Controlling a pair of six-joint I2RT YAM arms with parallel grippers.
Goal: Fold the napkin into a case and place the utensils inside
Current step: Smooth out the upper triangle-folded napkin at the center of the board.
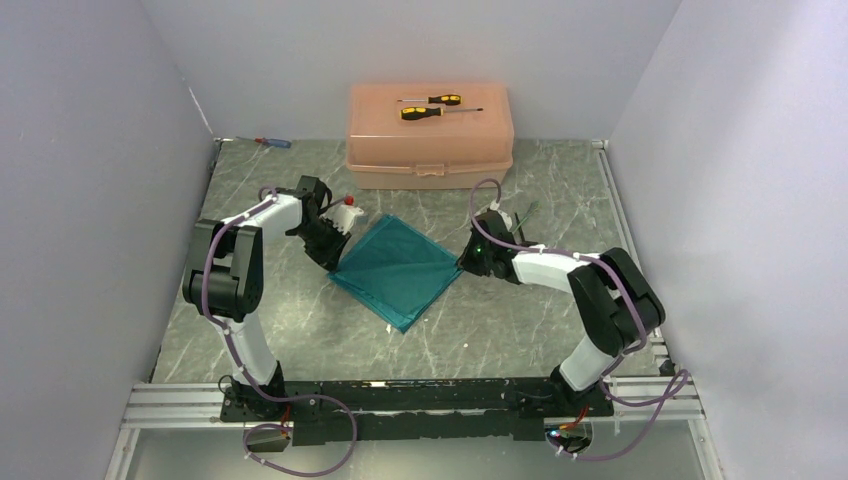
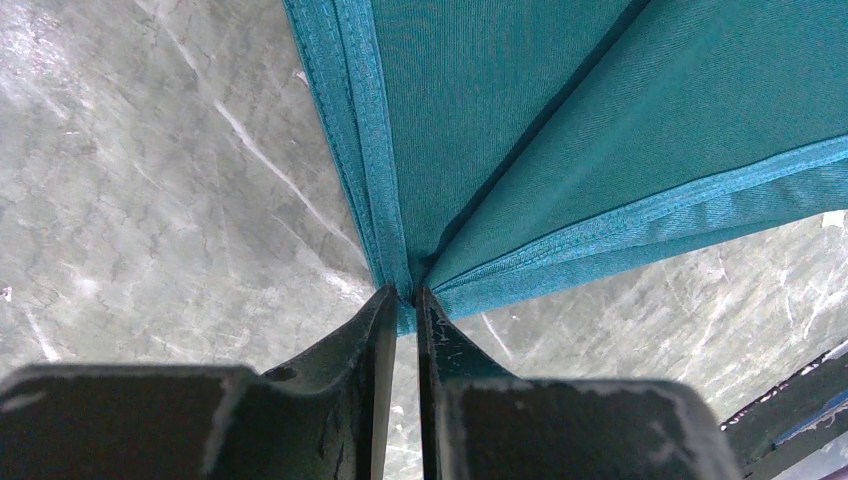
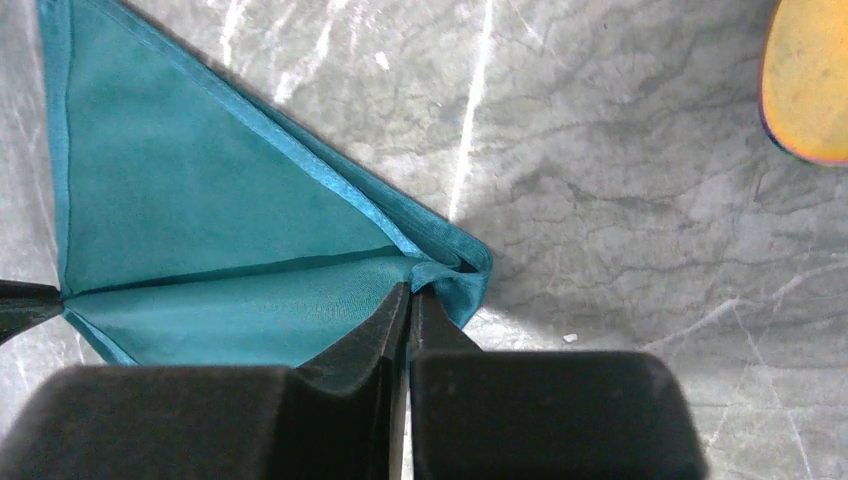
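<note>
The teal napkin (image 1: pixel 396 270) lies as a diamond on the marble table, in doubled layers with hemmed edges meeting at its left and right corners. My left gripper (image 1: pixel 334 264) is shut on the left corner; the left wrist view shows the jaws (image 2: pixel 404 293) pinching the hems of the napkin (image 2: pixel 560 120). My right gripper (image 1: pixel 464 262) is shut on the right corner; the right wrist view shows it (image 3: pixel 411 288) gripping bunched cloth of the napkin (image 3: pixel 200 180). A taut crease runs between the two corners. A thin dark item (image 1: pixel 521 214) lies behind the right wrist; I cannot tell if it is a utensil.
A peach plastic box (image 1: pixel 430 150) stands at the back with two yellow-and-black screwdrivers (image 1: pixel 432 106) on its lid. A small red-and-blue screwdriver (image 1: pixel 272 142) lies at the back left. A small white-and-red object (image 1: pixel 347 212) sits by the left wrist. A yellow-orange rounded object (image 3: pixel 806 80) shows in the right wrist view.
</note>
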